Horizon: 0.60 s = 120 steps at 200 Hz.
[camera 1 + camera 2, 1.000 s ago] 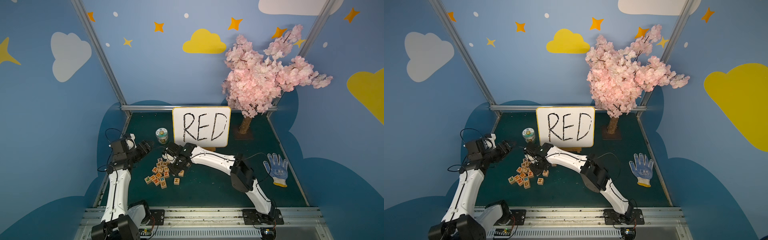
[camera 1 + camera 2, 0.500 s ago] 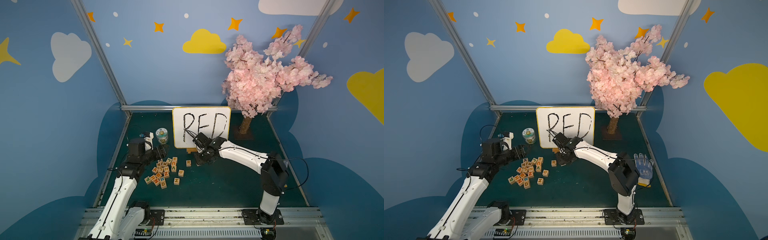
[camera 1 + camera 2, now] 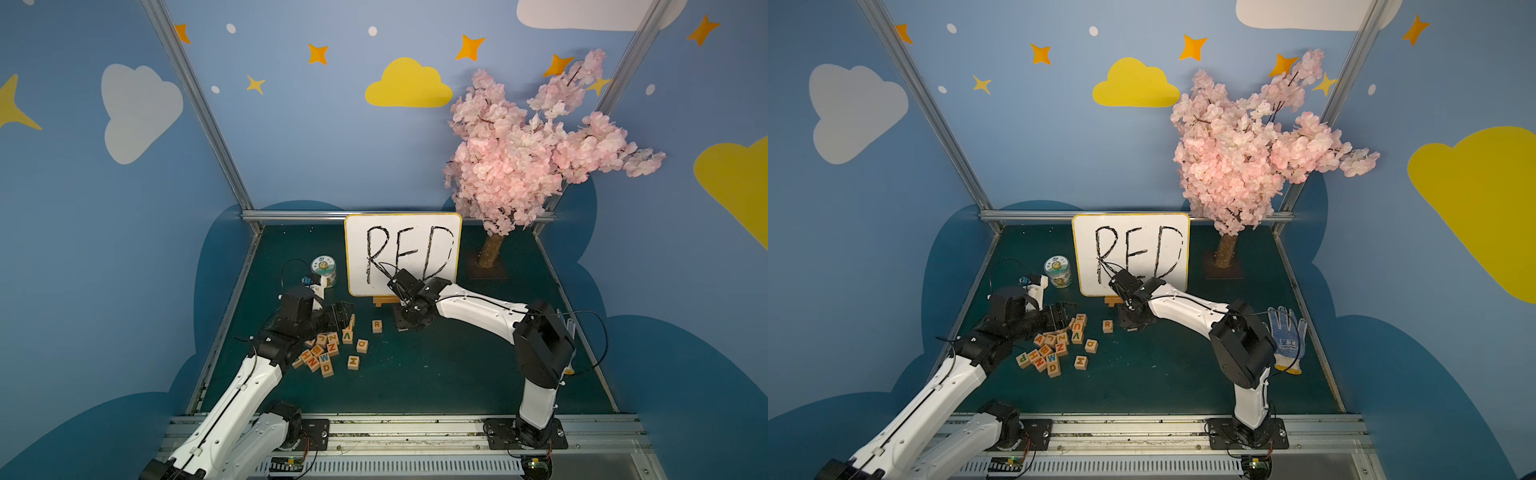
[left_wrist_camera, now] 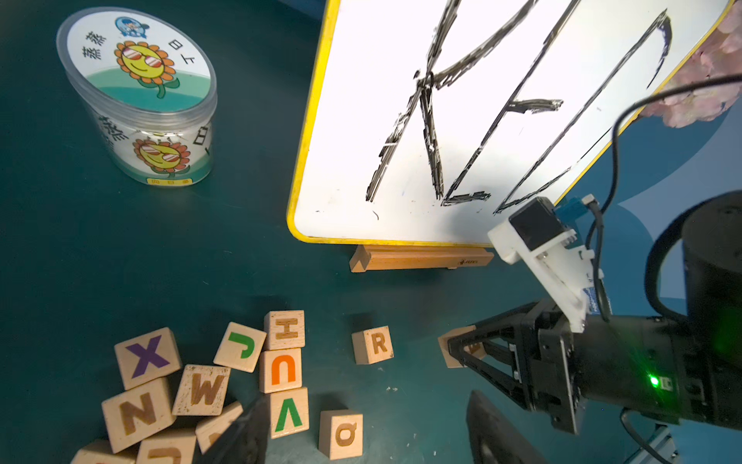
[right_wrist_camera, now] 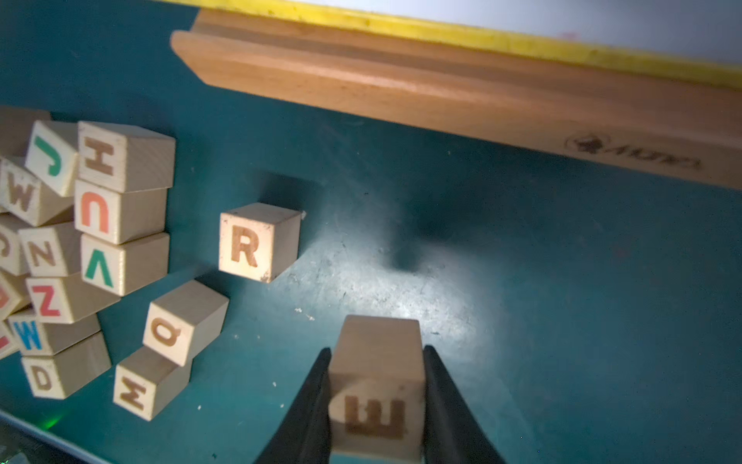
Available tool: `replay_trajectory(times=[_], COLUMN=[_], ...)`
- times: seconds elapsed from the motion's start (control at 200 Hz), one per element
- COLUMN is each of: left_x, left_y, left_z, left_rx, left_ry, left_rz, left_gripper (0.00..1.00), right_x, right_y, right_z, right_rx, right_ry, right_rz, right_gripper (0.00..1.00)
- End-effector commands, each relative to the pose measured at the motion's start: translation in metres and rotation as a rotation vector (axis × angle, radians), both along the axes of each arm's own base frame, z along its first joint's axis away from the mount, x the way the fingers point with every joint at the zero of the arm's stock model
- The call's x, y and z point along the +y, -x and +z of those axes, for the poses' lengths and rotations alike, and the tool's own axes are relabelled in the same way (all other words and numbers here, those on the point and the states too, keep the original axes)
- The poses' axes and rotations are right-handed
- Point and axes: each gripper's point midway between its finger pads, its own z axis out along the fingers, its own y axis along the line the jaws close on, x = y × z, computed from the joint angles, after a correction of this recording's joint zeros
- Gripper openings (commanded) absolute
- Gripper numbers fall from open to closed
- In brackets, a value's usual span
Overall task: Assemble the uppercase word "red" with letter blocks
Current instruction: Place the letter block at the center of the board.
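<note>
The letter blocks (image 3: 324,353) lie in a loose heap on the green mat, left of centre. An R block (image 3: 377,326) (image 5: 257,241) stands alone to the right of the heap. My right gripper (image 5: 377,401) is shut on an E block (image 5: 377,385), low over the mat just right of the R block (image 4: 373,344). A D block (image 3: 327,368) (image 5: 44,377) sits at the heap's near edge. My left gripper (image 4: 367,401) is open over the heap's far side, and a Q block (image 4: 341,434) lies on the mat beside the heap.
A white yellow-framed board (image 3: 402,253) with RED handwritten on it stands on a wooden foot (image 4: 417,259) just behind my right gripper. A round labelled jar (image 3: 324,268) stands left of it. A pink blossom tree (image 3: 519,158) is at the back right and a dotted glove (image 3: 1285,336) at the right.
My right gripper has swung from the heap to the right, carrying a block. My left arm has reached forward from the left edge to the heap. Only my right arm has been almost still for the last half second.
</note>
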Motion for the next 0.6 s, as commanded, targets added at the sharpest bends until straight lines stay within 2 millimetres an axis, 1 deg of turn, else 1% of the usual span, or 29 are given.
replay_trajectory(times=[0.0, 0.095, 0.23, 0.36, 0.471, 0.596], left_x=[0.002, -0.003, -0.009, -0.012, -0.012, -0.011], left_y=[-0.001, 0.002, 0.004, 0.007, 0.011, 0.016], left_z=[0.003, -0.004, -0.011, -0.019, -0.029, -0.043], left_rx=[-0.039, -0.027, -0.015, -0.003, 0.020, 0.046], left_ry=[-0.050, -0.078, -0.070, -0.090, -0.141, -0.239], left_rz=[0.013, -0.002, -0.011, -0.021, -0.021, -0.021], left_gripper=[0.76, 0.76, 0.76, 0.76, 0.76, 0.75], right_x=[0.004, 0.006, 0.008, 0.004, 0.004, 0.005], right_y=[-0.013, -0.017, -0.020, -0.024, -0.025, -0.027], right_z=[-0.006, -0.010, -0.017, -0.023, -0.027, -0.030], right_rx=[-0.013, -0.014, -0.009, -0.012, -0.004, 0.000], right_ry=[0.007, 0.018, 0.029, 0.049, 0.057, 0.063], right_rz=[-0.041, -0.047, -0.055, -0.071, -0.074, -0.067], right_gripper=[0.22, 0.22, 0.22, 0.24, 0.27, 0.31])
